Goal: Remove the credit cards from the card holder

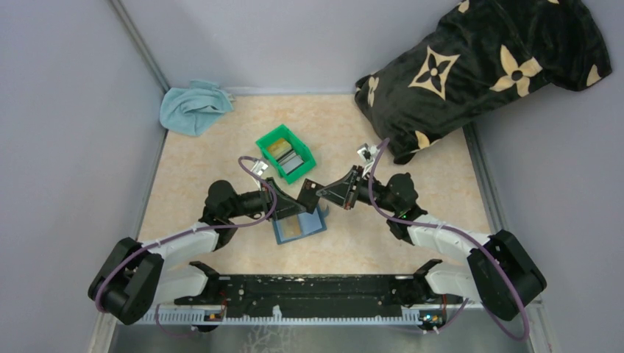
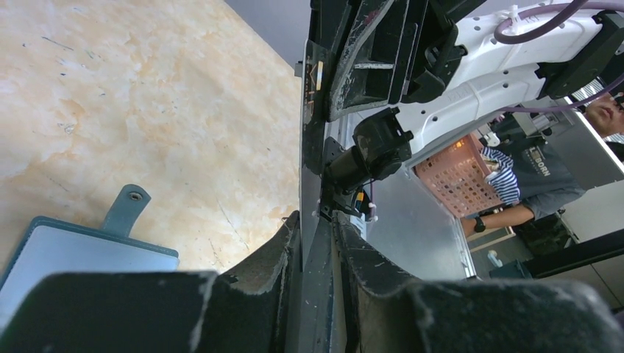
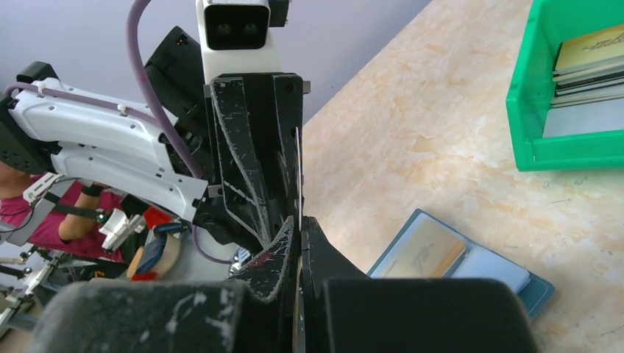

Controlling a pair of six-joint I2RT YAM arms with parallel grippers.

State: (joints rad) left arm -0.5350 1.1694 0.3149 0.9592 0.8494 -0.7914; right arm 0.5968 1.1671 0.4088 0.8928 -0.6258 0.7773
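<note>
Top view first: the two arms stood tip to tip above the middle of the counter [image 1: 383,147], with one dark card [image 1: 310,195] between them, held clear of the surface. The right fingers [image 1: 340,190] were clamped on it from the right, and the left fingers [image 1: 287,200] stood narrow at its left end. Just below them in the frame lay the card holder [image 1: 315,220], open and flat, a tan card [image 1: 292,229] showing on its left half. Just above them, a green bin [image 1: 271,134] had cards [image 1: 285,156] in it. A blue cloth [image 1: 191,109] sat bunched in the upper left corner and a black flower-print cushion [image 1: 478,66] in the upper right.

Left wrist view: the dark card [image 2: 310,110] ran edge-on up the centre of the frame. The left fingers [image 2: 265,265] sat close on either side of its near end, though I could not tell whether they actually pressed it. At the top, the right fingers [image 2: 364,59] gripped its far end. The card holder [image 2: 81,254] showed at lower left, pale blue inside, its snap tab [image 2: 126,207] lying on bare counter.

Right wrist view: the right fingers [image 3: 276,257] were shut tight on the card's edge at bottom centre, with the left fingers [image 3: 246,162] facing them. The open card holder [image 3: 491,268] lay at lower right with the tan card [image 3: 427,254] in its left part. The green bin [image 3: 526,88] of stacked cards filled the upper right corner.
</note>
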